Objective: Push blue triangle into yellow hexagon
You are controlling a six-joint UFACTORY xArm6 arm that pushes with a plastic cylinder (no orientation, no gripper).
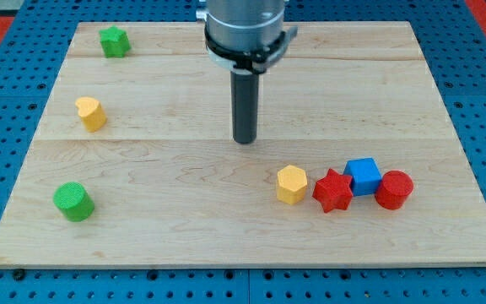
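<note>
Seven blocks: two yellow, two green, two red, one blue. My tip (245, 140), a bare rod gripping nothing, stands mid-board, touching no block, above-left of the yellow hexagon (291, 184). Rightward in a row run the red star (333, 191), the squarish blue block (363, 176) and the red cylinder (394, 189), near the board (226, 245) bottom edge. The green star (115, 40), yellow block (90, 113) and green cylinder (73, 202) line the left edge, with open wood between

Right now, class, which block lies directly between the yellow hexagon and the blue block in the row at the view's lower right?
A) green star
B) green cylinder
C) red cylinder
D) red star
D: the red star sits between the yellow hexagon and the blue block.
</note>
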